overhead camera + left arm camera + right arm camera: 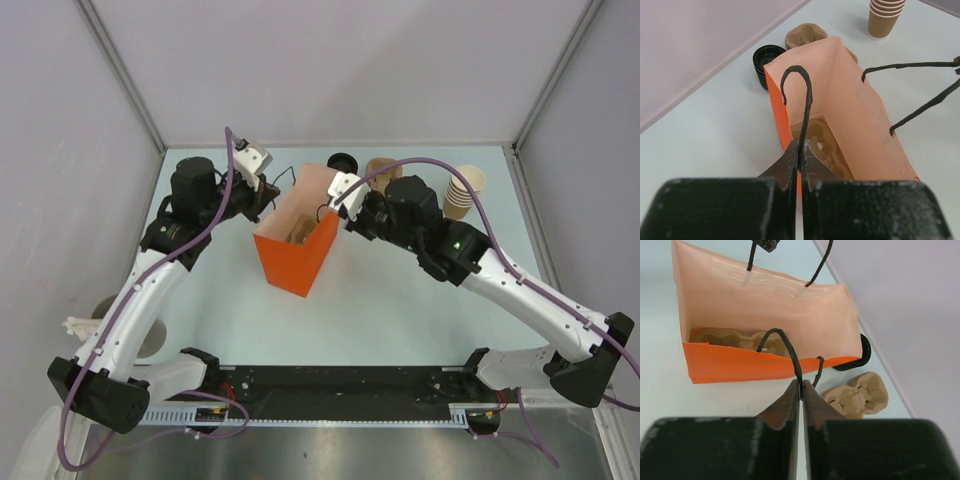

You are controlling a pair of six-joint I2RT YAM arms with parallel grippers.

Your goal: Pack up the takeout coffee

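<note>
An orange paper bag [292,255] stands open mid-table between both arms. My left gripper [800,146] is shut on its near black cord handle [797,80], at the bag's left rim [268,190]. My right gripper [801,386] is shut on the opposite cord handle [785,345], at the bag's right rim [345,205]. A moulded brown cup carrier [725,337] lies at the bottom of the bag [855,115]. The takeout coffee, a single lidded cup, does not show in any view.
Behind the bag on the table lie a stack of black lids [342,160], a second brown carrier [857,395] and a stack of tan paper cups [463,193]. Grey walls close in the back and both sides.
</note>
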